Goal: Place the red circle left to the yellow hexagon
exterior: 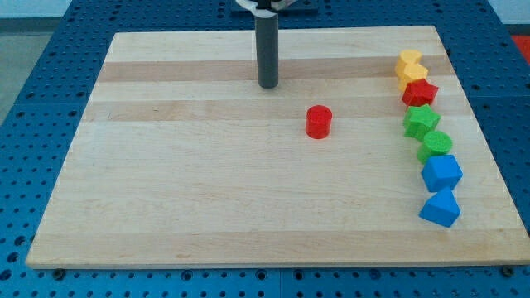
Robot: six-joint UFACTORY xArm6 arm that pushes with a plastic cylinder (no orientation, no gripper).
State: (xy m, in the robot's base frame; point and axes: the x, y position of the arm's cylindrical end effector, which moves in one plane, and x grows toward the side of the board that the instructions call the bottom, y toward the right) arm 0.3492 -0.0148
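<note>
You are seeing my tip [267, 84], a bare rod with no claw to open or close, resting on the tabletop [207, 190] up-left of the red circle [319, 122], which is sitting well left of the yellow hexagon [408, 63].

My tip [267, 85] is resting on the wooden board [207, 199] near the frame's top centre, up and left of the red circle [319, 122], well apart from it. At the right edge a column is running down: yellow hexagon [410, 67], red star [420, 92], green star [421, 122], green circle [436, 145], two blue blocks [441, 173].
</note>
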